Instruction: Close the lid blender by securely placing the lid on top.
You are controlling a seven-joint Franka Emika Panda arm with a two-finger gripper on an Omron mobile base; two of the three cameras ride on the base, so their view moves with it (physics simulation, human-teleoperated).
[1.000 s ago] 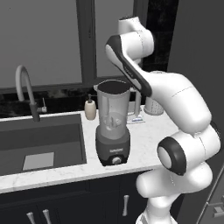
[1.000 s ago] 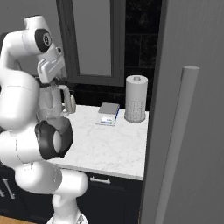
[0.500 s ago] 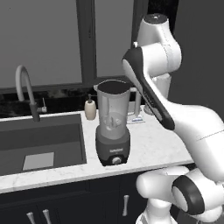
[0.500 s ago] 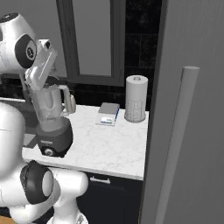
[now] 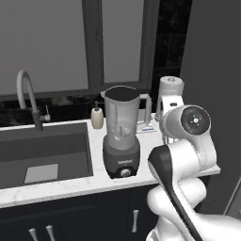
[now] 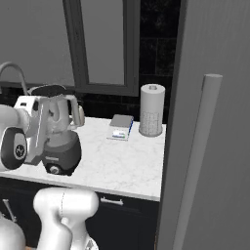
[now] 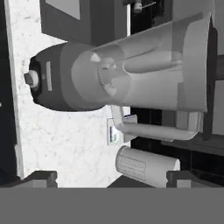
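Claw [image 7: 111, 177] apart from blender [image 7: 127, 76]

Blender [image 5: 122, 134] standing upright on white marble counter [image 5: 61, 186], clear jar on dark grey base, knob facing front, black lid [image 5: 122, 92] sitting on the jar's rim. Jar handle on the blender's right side. Just left of the blender, dark sink [image 5: 42, 155] sunk in the counter, with curved faucet [image 5: 28, 96] at its back. Small beige soap bottle [image 5: 97, 116] behind the blender, a little to the left. Small white and blue thing [image 5: 148, 128] lying flat behind the blender to the right. White robot arm [image 5: 186, 141] right of the blender, near but apart from it. Window [image 5: 80, 44] on the wall behind the blender.
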